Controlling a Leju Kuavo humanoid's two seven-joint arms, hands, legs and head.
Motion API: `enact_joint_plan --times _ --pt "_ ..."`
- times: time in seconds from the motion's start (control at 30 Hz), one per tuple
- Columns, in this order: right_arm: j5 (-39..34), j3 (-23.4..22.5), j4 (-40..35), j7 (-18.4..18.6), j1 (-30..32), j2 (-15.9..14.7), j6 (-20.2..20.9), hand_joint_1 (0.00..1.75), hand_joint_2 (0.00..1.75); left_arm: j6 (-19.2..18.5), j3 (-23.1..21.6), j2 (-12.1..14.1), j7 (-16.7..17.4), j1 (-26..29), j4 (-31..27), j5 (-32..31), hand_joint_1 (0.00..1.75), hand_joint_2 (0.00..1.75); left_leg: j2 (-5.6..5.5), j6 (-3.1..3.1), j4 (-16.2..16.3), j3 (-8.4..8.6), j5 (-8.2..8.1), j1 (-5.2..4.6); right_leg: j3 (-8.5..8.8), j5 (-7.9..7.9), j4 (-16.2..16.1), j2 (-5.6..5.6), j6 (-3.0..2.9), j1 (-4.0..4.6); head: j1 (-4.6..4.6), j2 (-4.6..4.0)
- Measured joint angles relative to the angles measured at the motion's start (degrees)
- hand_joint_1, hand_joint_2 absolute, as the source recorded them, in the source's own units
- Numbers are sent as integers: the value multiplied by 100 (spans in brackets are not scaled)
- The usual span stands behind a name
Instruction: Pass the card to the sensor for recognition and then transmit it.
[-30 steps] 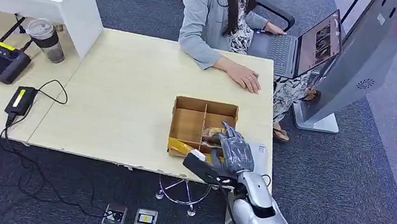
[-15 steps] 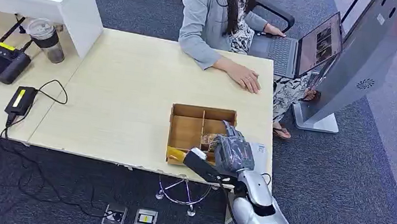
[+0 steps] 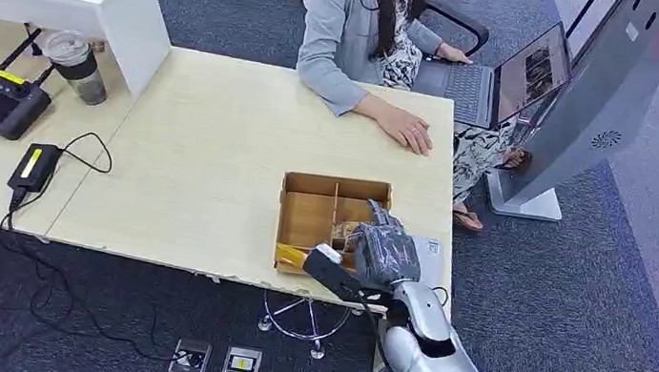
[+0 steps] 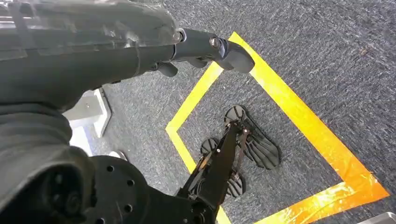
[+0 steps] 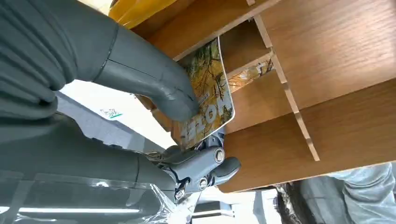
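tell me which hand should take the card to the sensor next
Right. The right hand already pinches the card over the wooden box, while the left hand hangs down by the floor, holding nothing.

card (image 5: 208, 100): flat rectangular card printed with a yellow-green leafy picture and pale letters along one end
state: pinched between the thick grey thumb and the darker fingers of the right hand (image 5: 140, 116), (image 3: 384, 251)
pose: tilted, one rounded corner sticking out past the fingers
place: over the wooden divided box (image 3: 332, 208), at its near right compartment; whether it touches the wood cannot be told
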Motion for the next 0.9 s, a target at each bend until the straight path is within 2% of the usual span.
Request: enact_joint_plan --times 0.2,0.33,0.47,0.77,0.9 --pt "162 0 -90 -147 -469 -4 -208 175 175 -13 -20 0 -22 0 0 31 0 0 1 -3 1 -3 3 -1 -5 8 1 3 0 -1 0 0" --pt "435 -122 -243 -472 -1401 -39 -315 175 175 -61 -70 0 -77 0 0 -13 0 0 7 -4 1 -4 10 -2 -8 13 1 13 4 -2 0 0" --pt "299 -230 -100 -801 -2343 26 -597 175 175 -48 -107 -7 -87 0 0 4 0 0 7 -5 2 -7 13 -1 -13 16 1 13 4 -2 -2 0" --pt "297 -227 558 -868 -2975 252 -938 175 175 -11 -170 -15 -77 -9 0 31 0 0 5 -6 1 -13 12 0 -15 16 2 12 4 -1 0 0" --pt "597 -199 1113 -781 -3349 339 -949 175 175 -81 -214 -4 -74 -10 0 -24 0 0 4 -6 1 -13 12 0 -15 16 1 10 4 -1 0 0"
